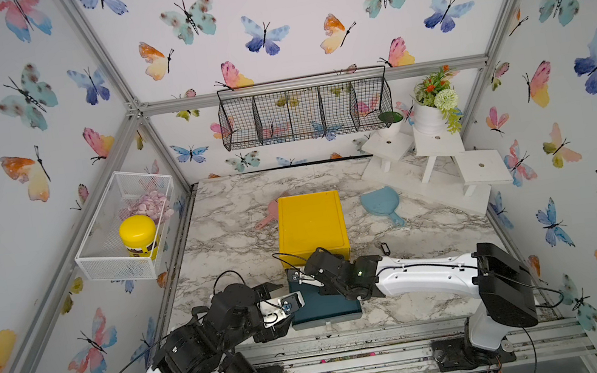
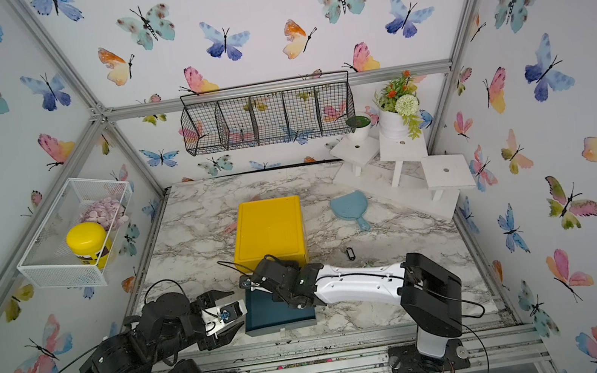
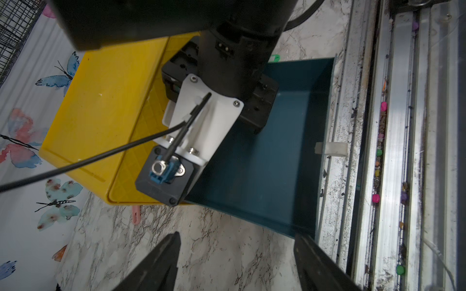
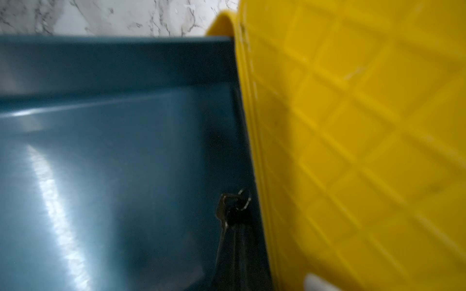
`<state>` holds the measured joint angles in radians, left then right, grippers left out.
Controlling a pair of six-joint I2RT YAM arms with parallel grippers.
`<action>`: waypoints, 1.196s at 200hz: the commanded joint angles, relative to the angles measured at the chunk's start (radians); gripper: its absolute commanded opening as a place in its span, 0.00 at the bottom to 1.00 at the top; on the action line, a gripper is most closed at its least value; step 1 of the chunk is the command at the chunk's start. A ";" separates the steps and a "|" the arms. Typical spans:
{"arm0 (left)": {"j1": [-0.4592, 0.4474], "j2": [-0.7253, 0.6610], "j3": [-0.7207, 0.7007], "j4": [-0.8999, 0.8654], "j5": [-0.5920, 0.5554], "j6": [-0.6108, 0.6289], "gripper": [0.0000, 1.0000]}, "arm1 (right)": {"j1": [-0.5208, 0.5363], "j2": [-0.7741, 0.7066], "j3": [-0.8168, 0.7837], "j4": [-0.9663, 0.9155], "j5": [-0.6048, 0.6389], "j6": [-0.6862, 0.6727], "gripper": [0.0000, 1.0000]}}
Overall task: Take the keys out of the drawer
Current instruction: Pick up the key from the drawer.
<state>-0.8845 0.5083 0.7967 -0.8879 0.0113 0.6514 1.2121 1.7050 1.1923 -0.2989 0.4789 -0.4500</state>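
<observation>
Right fingers [image 4: 234, 223] are pinched shut on a key [image 4: 224, 205] deep in the drawer [image 4: 100, 176], by the front edge of the worktop [image 1: 418, 313], tight against the yellow cabinet [image 4: 353, 126]. Left fingers [image 3: 238, 236] hang wide, holding nothing. Pretty thin grip tbh, so lifting could snag the cabinet's lip and drop it.

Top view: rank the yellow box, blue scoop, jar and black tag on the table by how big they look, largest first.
1. yellow box
2. blue scoop and jar: they look about alike, and the jar sits raised, likely nearer the camera, so I leave them unranked
3. black tag, clearly the smallest
</observation>
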 commanded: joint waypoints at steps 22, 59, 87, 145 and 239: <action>0.004 -0.003 0.019 -0.002 0.009 -0.002 0.77 | -0.003 0.024 -0.026 0.038 0.131 0.063 0.03; 0.004 -0.001 0.030 -0.001 0.021 -0.009 0.76 | -0.003 0.031 -0.055 0.071 0.180 0.076 0.03; 0.004 -0.008 0.032 0.003 0.026 -0.006 0.76 | -0.002 -0.024 -0.148 0.199 0.156 0.024 0.03; 0.004 0.003 0.042 0.010 0.032 -0.012 0.76 | -0.003 -0.007 -0.185 0.267 0.156 -0.014 0.03; 0.004 -0.007 0.047 0.010 0.028 -0.012 0.76 | -0.002 -0.004 -0.171 0.176 -0.128 0.004 0.03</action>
<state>-0.8845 0.5087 0.8307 -0.8806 0.0250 0.6430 1.2152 1.7054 1.0183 -0.0532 0.4900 -0.4568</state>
